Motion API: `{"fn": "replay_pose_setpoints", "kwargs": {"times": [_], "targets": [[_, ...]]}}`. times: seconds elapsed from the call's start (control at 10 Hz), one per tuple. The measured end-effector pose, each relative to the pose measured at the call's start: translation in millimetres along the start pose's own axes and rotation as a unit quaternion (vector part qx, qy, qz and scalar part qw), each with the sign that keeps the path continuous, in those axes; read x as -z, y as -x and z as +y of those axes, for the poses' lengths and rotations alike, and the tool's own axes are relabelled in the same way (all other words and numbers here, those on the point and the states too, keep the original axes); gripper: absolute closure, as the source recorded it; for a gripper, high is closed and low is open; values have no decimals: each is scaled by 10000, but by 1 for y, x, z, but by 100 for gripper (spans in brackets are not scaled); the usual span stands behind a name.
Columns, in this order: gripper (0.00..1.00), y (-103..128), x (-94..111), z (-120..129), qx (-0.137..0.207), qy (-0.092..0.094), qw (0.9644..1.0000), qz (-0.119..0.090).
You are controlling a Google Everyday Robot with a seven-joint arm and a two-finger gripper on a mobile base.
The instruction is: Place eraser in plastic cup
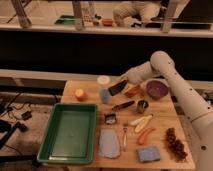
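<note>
The eraser (pixel 116 88), a flat black block, hangs tilted well above the table with my gripper (pixel 123 84) shut on its upper right end. The white arm reaches in from the right. The plastic cup (pixel 104 90), whitish on top and blue below, stands upright at the back of the table. It is immediately left of the eraser, whose lower end is close to the cup's side.
A green tray (pixel 70 132) fills the left front. An orange (pixel 80 94) sits left of the cup. Orange bowl (pixel 133 91), purple bowl (pixel 157 90), metal cup (pixel 142 105) and a black-handled utensil (pixel 123 105) lie right of it. Banana (pixel 140 121), carrot (pixel 146 134), blue sponge (pixel 149 154) are in front.
</note>
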State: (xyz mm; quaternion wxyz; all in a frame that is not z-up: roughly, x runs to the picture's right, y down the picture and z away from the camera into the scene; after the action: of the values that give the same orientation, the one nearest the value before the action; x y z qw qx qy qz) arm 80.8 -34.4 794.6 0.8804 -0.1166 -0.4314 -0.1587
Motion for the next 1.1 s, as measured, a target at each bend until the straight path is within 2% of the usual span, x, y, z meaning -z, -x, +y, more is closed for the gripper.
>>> {"fn": "replay_pose_setpoints", "kwargs": {"times": [0.1,0.3,0.5,0.7,0.8,1.1], "targets": [[100,3,-4,-7,45,-15,9999,-114],[100,10,-16,-16,66,-4,9989,-473],[100,10,-22,-17,-63,-6,9961,-883],[100,11,-29,-16,-185,-19,9928,-1181],[100,9,-29,-14,-246,-30,9924,-1207],[100,5,-27,-10,-326,-53,9953,-909]]}}
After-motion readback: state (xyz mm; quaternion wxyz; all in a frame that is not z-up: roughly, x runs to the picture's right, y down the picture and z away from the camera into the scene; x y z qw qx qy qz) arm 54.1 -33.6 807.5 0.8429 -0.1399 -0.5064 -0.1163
